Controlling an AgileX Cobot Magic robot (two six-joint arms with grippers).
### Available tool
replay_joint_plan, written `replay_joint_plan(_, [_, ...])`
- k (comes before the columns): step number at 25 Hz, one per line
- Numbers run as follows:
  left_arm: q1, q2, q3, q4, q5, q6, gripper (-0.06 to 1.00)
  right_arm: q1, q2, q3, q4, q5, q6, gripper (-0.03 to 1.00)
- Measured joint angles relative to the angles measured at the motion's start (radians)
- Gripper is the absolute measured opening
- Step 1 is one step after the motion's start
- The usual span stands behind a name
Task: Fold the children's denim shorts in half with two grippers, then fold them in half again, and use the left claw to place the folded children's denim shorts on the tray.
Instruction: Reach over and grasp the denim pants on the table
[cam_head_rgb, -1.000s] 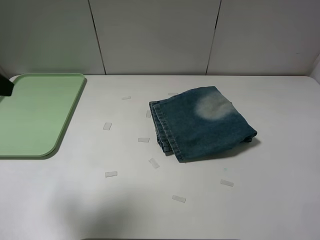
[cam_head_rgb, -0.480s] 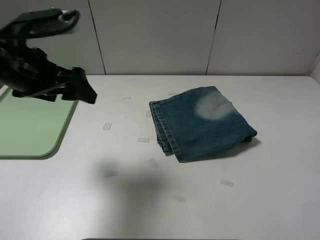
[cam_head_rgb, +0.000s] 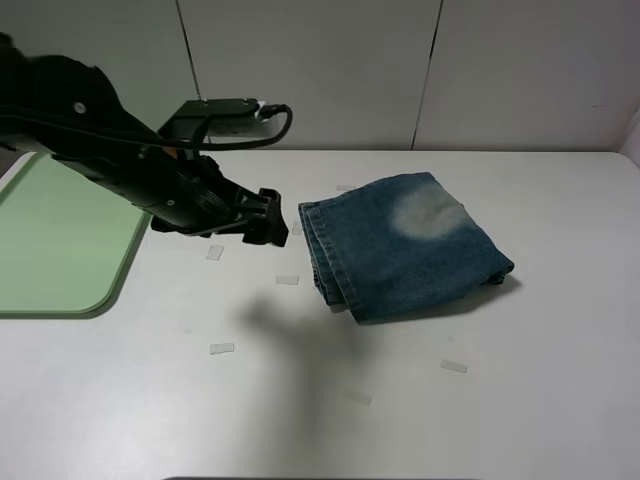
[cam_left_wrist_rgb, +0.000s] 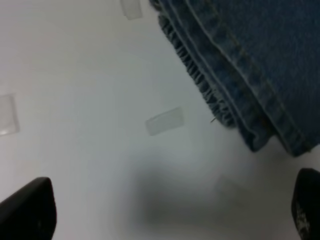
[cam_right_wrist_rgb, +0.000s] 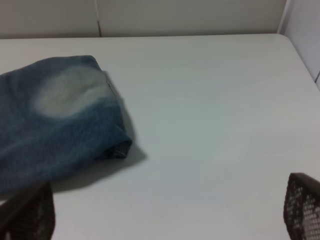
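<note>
the children's denim shorts (cam_head_rgb: 405, 250) were found folded into a compact stack on the white table (cam_head_rgb: 520, 400), right of centre in the exterior high view. a pale faded patch (cam_head_rgb: 425, 215) was seen on the top layer, towards the rear. the layered hems and gathered edge were turned to the left side of the stack.

the tray (cam_head_rgb: 70, 250), light green with a low rim, was recorded at the far left of the table, well apart from the shorts. nothing was seen on its visible part, though part of it was covered by the arm.

the left claw (cam_head_rgb: 268, 218) was observed over the table between tray and shorts, just beside the stack's left edge. its shadow was cast on the table below and to the right of it. in the left wrist view both black fingertips (cam_left_wrist_rgb: 27, 210) were seen spread wide, released, with only bare table and a clear tape strip (cam_left_wrist_rgb: 164, 121) between them. the denim edge was noted ahead of the jaws, not inside them.

the right gripper (cam_right_wrist_rgb: 165, 210) was not visible in the exterior high view. in the right wrist view its two fingertips were seen far apart, released, with nothing held. the shorts' rounded fold was noted ahead of it, apart from it.

several small clear tape strips (cam_head_rgb: 222, 348) were noted scattered on the table around the shorts.
</note>
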Motion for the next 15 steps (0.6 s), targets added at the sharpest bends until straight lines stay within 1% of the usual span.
replay_joint_plan(4, [-0.026, 0.096, -0.071, -0.003, -0.029, -0.020, 0.94, 0.000, 0.000, 0.000, 0.000, 0.000, 0.000, 0.69])
replay_joint_plan(15, [-0.071, 0.311, -0.262, -0.003, -0.041, -0.043, 0.94, 0.000, 0.000, 0.000, 0.000, 0.000, 0.000, 0.69])
